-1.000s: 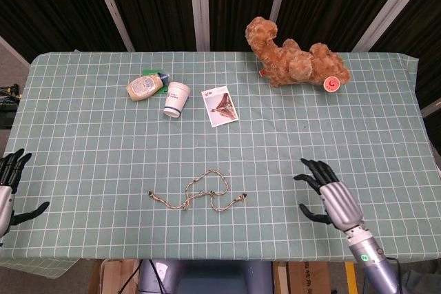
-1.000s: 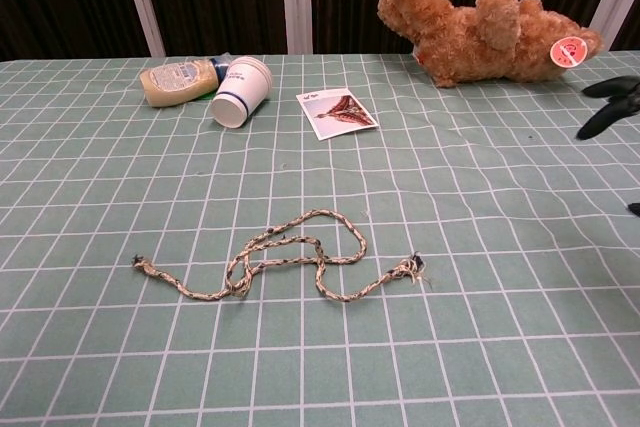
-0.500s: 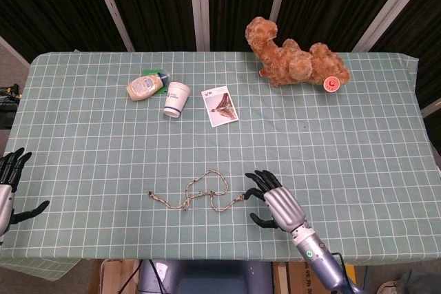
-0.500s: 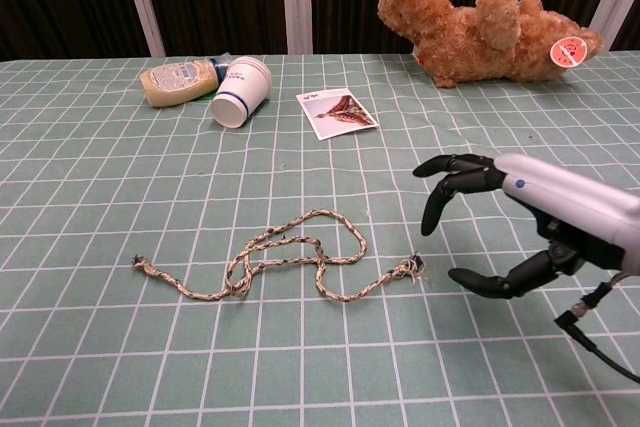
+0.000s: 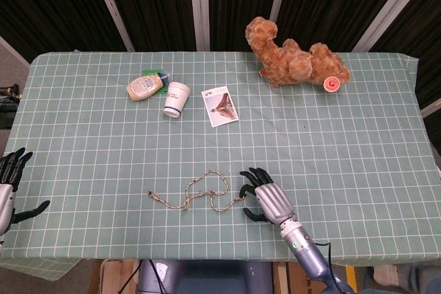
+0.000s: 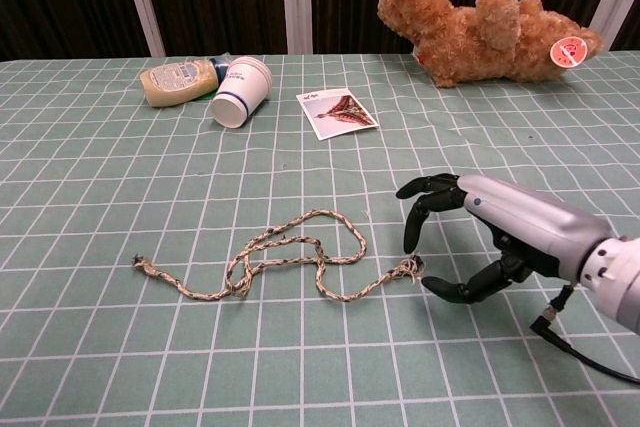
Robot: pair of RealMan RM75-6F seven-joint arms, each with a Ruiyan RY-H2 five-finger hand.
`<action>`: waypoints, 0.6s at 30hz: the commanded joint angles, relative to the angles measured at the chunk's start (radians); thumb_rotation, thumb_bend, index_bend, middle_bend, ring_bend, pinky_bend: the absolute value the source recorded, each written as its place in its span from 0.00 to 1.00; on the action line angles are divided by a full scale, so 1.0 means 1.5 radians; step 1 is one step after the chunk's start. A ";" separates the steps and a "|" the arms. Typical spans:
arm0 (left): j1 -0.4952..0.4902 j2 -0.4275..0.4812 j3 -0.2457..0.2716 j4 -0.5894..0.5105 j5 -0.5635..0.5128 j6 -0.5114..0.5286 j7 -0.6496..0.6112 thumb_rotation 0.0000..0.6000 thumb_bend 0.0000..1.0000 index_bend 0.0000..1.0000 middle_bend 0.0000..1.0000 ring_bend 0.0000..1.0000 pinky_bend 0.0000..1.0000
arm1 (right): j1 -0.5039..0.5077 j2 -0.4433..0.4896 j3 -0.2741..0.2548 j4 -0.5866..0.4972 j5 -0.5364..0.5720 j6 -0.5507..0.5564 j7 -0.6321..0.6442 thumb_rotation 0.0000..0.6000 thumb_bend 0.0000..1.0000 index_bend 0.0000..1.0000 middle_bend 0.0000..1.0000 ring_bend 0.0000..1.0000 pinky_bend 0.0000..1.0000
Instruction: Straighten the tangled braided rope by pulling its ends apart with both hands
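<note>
The braided rope [image 5: 200, 191] [image 6: 290, 257] lies tangled in loops on the green checked tablecloth, one frayed end at the left [image 6: 142, 265] and one at the right [image 6: 410, 267]. My right hand [image 5: 265, 199] [image 6: 480, 237] hovers just right of the right frayed end, fingers spread and curved over it, thumb below; nothing is held. My left hand [image 5: 10, 187] sits open at the table's left edge, far from the rope, and shows only in the head view.
A mayonnaise bottle [image 5: 145, 87] and a tipped paper cup [image 5: 176, 99] lie at the back left. A picture card [image 5: 220, 106] is behind the rope. A brown plush camel [image 5: 293, 60] lies at the back right.
My right hand has moved left across the table, from the right side to the rope's right end. The left hand and the rope have stayed put.
</note>
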 commanded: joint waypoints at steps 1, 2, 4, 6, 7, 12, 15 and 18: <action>0.000 0.000 0.000 0.000 0.000 0.000 0.000 1.00 0.13 0.06 0.00 0.00 0.00 | 0.002 -0.006 0.000 0.005 0.005 -0.001 -0.001 1.00 0.35 0.47 0.16 0.00 0.00; 0.000 0.000 0.000 0.000 -0.001 -0.001 0.000 1.00 0.13 0.06 0.00 0.00 0.00 | 0.003 -0.010 -0.001 0.008 0.007 -0.001 -0.002 1.00 0.35 0.47 0.16 0.00 0.00; 0.000 0.000 0.000 -0.001 -0.001 -0.001 0.001 1.00 0.13 0.06 0.00 0.00 0.00 | 0.006 -0.017 -0.002 0.014 0.011 -0.002 -0.003 1.00 0.35 0.47 0.16 0.00 0.00; -0.001 0.000 0.000 -0.001 -0.002 -0.001 0.001 1.00 0.13 0.06 0.00 0.00 0.00 | 0.008 -0.024 -0.001 0.017 0.013 -0.001 -0.004 1.00 0.35 0.48 0.16 0.00 0.00; -0.001 0.000 0.000 -0.001 -0.002 -0.001 0.001 1.00 0.13 0.06 0.00 0.00 0.00 | 0.010 -0.027 0.000 0.019 0.014 -0.001 -0.005 1.00 0.35 0.48 0.16 0.00 0.00; -0.001 0.000 -0.001 -0.002 -0.003 -0.001 0.000 1.00 0.13 0.06 0.00 0.00 0.00 | 0.018 -0.045 0.007 0.032 0.021 -0.002 -0.009 1.00 0.35 0.48 0.16 0.00 0.00; -0.001 0.001 -0.001 -0.001 -0.005 -0.002 -0.002 1.00 0.13 0.06 0.00 0.00 0.00 | 0.024 -0.055 0.013 0.041 0.030 -0.004 -0.014 1.00 0.35 0.49 0.16 0.00 0.00; -0.002 0.001 -0.002 -0.001 -0.007 -0.005 -0.004 1.00 0.13 0.06 0.00 0.00 0.00 | 0.029 -0.061 0.017 0.049 0.043 -0.007 -0.019 1.00 0.35 0.50 0.16 0.00 0.00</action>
